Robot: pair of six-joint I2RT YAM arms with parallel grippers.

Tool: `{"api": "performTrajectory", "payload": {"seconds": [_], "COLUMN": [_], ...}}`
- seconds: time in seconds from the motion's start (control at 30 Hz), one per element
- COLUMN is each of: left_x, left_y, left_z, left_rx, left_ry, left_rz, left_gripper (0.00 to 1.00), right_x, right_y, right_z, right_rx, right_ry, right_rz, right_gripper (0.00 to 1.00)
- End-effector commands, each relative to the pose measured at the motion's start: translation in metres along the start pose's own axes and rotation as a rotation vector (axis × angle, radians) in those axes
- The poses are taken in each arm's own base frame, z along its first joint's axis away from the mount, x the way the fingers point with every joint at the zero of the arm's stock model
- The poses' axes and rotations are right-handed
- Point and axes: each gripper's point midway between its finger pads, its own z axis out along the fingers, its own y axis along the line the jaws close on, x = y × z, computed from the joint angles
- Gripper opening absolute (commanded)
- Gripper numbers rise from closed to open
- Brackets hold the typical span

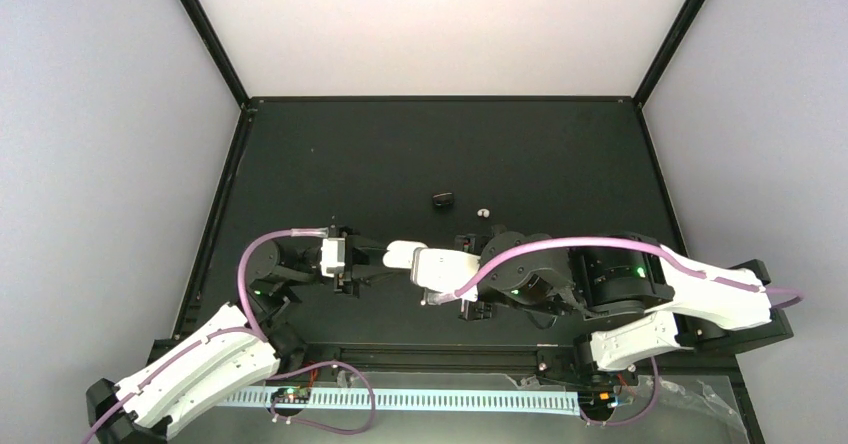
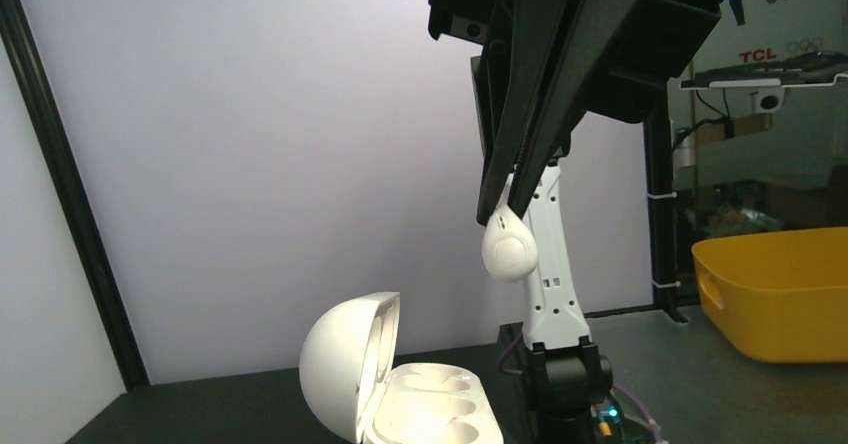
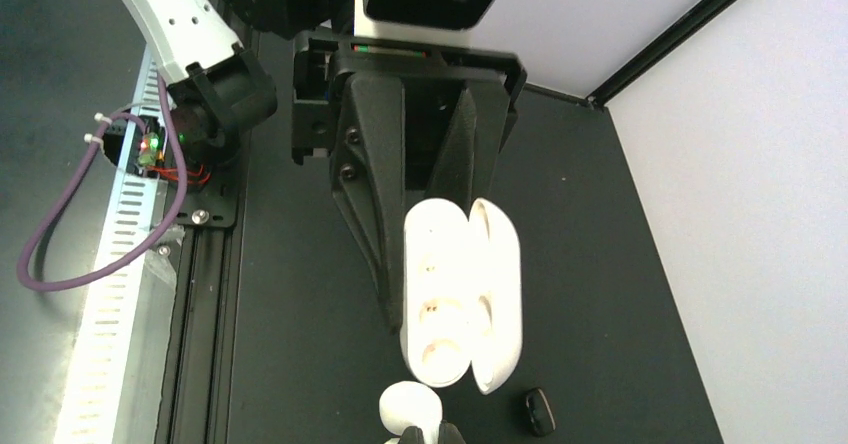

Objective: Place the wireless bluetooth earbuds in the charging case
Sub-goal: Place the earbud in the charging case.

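Left end effector (image 2: 505, 209) pinches a white earbud (image 2: 510, 251); right end effector (image 3: 432, 286) clamps the case (image 3: 497, 264). Centre over a socket (image 3: 440, 349), lower gently

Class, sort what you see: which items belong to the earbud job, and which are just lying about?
Job: white earbud in left fingers; open white case in right fingers; loose white earbud.
Lying about: small black case; yellow bin; slotted cable duct.
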Motion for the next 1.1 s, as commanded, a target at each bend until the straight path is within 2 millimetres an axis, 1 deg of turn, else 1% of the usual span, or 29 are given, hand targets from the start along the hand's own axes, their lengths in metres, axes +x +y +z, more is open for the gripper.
{"api": "performTrajectory", "payload": {"seconds": [0.0, 0.17, 0.3, 0.43, 0.6, 0.87, 1.07], "left_x": [-0.012, -0.008, -0.008, -0.009, -0.007, -0.007, -0.009], "left_y": [-0.007, -0.005, -0.002, 0.0, 0.004, 0.007, 0.008], "left_z": [0.002, 0.002, 0.004, 0.005, 0.007, 0.007, 0.007], "left_rx": [0.048, 0.039, 0.026, 0.021, 0.011, -0.003, -0.013], "left_ry": [-0.025, -0.008, -0.01, -0.012, -0.008, -0.01, -0.013], "left_rz": [-0.029, -0.084, -0.123, -0.156, -0.189, -0.206, -0.204], "left_gripper": [0.02, 0.02, 0.01, 0.01, 0.02, 0.01, 0.01], "right_x": [-0.013, -0.012, -0.009, -0.014, -0.013, -0.005, -0.003], "right_y": [-0.006, -0.006, -0.011, -0.016, -0.02, -0.019, -0.017], "right_z": [-0.007, -0.001, 0.008, 0.008, 0.01, 0.019, 0.022], "right_rx": [0.028, 0.047, 0.108, 0.149, 0.187, 0.205, 0.206], "right_ry": [-0.063, -0.051, -0.048, -0.087, -0.092, -0.053, -0.043], "right_rz": [-0.009, -0.029, -0.032, -0.014, -0.01, -0.022, -0.024], "right_gripper": [0.01, 0.01, 0.01, 0.01, 0.01, 0.01, 0.01]}}
